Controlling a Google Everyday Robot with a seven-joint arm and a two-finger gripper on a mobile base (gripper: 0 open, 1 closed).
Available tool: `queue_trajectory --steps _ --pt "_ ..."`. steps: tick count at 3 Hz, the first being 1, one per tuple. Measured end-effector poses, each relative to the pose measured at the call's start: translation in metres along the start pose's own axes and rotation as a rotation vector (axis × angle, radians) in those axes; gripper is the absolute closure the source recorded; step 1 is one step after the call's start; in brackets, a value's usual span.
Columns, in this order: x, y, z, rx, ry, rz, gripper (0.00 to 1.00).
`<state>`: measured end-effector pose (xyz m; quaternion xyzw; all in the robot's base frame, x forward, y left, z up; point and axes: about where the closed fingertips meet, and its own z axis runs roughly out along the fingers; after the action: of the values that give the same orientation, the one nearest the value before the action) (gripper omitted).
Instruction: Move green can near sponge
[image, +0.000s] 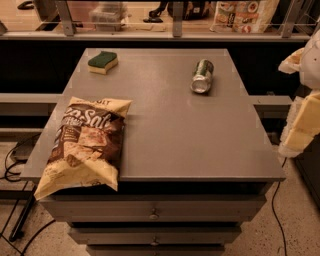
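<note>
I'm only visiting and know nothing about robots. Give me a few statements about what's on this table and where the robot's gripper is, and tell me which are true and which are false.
1. The green can lies on its side on the table. True.
2. The sponge touches the can. False: they are well apart, the sponge at the back left, the can at the back right.
3. The chip bag lies at the front left, overhanging the table's edge. True.
4. The gripper is holding the can. False: it is at the picture's right edge, beside the table, away from the can.
5. The drawers below the tabletop are pulled out. False: they look closed.
</note>
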<state>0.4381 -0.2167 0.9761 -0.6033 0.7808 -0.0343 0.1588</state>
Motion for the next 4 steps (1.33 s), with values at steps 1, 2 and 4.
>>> queue_trajectory --steps 1,2,4 --pt "0.0 0.0 0.0 0.0 0.0 0.0 0.0" --pt "-0.007 -0.004 0.001 0.015 -0.039 0.006 0.0" --pt "-0.046 -0.054 0.019 0.075 -0.289 0.064 0.0"
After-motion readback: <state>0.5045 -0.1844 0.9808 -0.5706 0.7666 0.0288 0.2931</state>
